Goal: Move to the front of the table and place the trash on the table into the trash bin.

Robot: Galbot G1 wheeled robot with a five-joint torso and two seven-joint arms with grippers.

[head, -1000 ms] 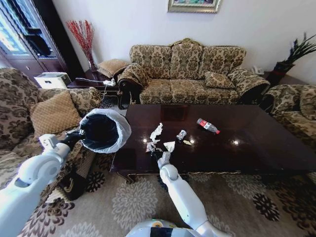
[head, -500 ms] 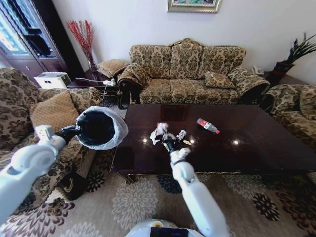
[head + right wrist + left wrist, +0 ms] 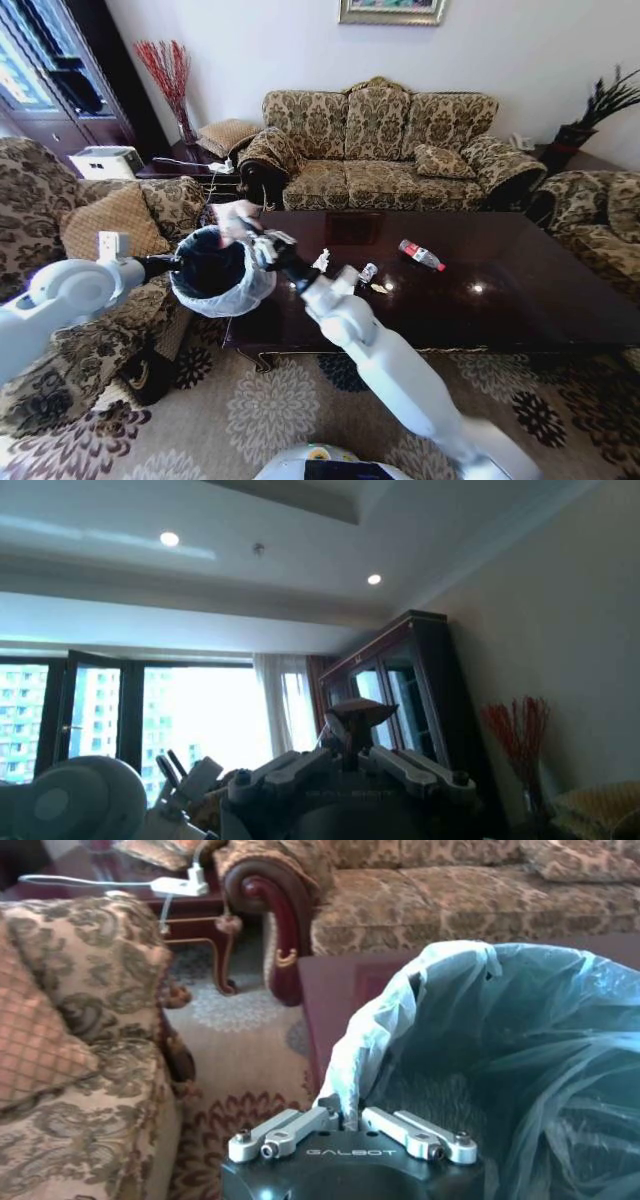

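Pinching the trash bin (image 3: 520,1042) rim, left gripper (image 3: 350,1129) jaws clamp; right gripper (image 3: 243,222) grips white trash (image 3: 234,212).

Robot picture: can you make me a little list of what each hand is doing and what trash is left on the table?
Left hand: shut on the bag rim of the trash bin, holding it beside the table.
Right hand: over the bin's opening, shut on a white paper wad.
Left on the table: a paper wad, a silvery wrapper, small scraps, a bottle lying down.
Bin inside: dark, contents cannot be made out.
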